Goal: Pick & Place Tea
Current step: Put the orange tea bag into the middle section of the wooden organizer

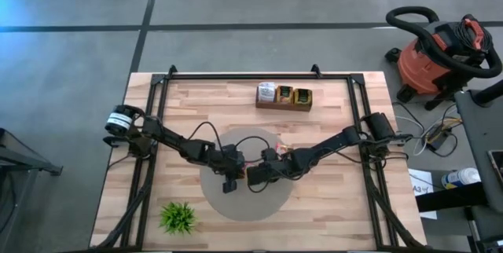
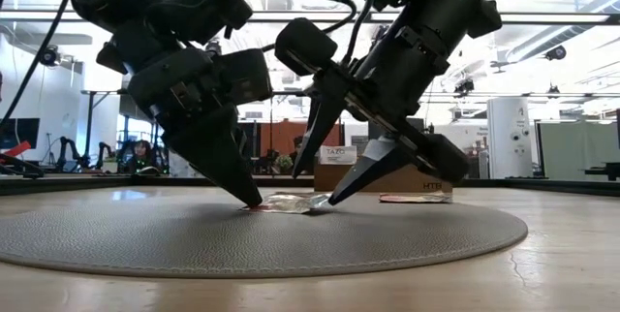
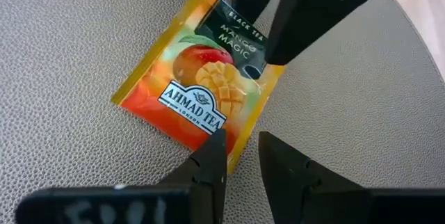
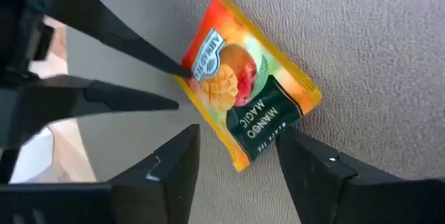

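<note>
I am at the pick: my right tool [image 4: 233,158], spread, straddles the flat orange mango tea sachet [image 3: 201,88] on the round grey mat [image 1: 224,206], my left tool [image 3: 240,158] part-open touching its opposite edge; next, pinch and lift.

Two dark, matte black jointed arms are seen, built from blocky housings and rounded joints. Black cables are looped along the links. The left arm's base [image 1: 119,119] is capped by a white cylindrical band. The left gripper [image 3: 240,165] and right gripper [image 4: 233,156] are each formed of two tapered, wedge-shaped black fingers.
</note>
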### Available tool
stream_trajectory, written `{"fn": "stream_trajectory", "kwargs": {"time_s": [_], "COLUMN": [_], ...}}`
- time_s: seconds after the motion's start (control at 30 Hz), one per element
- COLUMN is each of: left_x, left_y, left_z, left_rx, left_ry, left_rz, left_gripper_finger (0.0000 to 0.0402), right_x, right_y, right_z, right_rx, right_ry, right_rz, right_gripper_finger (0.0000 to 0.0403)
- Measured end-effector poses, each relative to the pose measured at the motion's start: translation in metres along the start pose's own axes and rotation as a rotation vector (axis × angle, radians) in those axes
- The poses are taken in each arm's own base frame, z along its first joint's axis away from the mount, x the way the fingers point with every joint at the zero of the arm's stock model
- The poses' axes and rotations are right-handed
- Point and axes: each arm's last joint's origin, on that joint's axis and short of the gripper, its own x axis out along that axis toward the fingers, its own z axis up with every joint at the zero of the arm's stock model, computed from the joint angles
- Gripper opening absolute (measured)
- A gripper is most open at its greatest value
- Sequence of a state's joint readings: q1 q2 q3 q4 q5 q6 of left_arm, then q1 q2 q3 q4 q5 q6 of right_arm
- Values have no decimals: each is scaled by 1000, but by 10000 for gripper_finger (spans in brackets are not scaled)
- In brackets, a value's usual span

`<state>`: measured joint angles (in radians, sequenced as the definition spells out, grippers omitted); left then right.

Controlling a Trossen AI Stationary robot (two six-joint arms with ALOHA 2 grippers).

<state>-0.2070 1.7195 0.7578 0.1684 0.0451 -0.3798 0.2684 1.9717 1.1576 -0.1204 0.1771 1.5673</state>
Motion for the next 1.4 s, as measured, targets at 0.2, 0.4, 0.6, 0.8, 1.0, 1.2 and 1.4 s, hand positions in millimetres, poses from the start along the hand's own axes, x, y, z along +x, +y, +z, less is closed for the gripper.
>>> {"fn": "stream_trajectory", "kwargs": {"time_s": [0.2,0.4,0.6,0.8,1.0,1.2,1.4], "left_x": [0,0,1,0,1,1,12], "left_y": [0,-2,1,3,2,2,4], "left_z": [0,2,-4,-10,-8,-7,-9], "left_rx": [-15,-14,-15,-15,-13,-13,-58], "left_ry": [-4,-23,-11,-7,-36,-52,-68], "left_rz": [-4,-27,-22,-20,-32,-36,-43], "left_gripper_finger": [83,83,83,83,83,83,83], "right_x": [0,0,-3,-1,1,2,2], "right_y": [0,-1,-11,-6,-5,-1,-1], "right_z": [2,2,2,6,15,19,15], "right_rx": [-42,-161,-201,-237,-256,-278,-281], "right_ry": [-36,-56,-50,-57,-78,-50,7], "right_rz": [-5,-17,-124,-79,-62,-20,-13], "right_gripper_finger": [174,163,161,159,153,152,146]}}
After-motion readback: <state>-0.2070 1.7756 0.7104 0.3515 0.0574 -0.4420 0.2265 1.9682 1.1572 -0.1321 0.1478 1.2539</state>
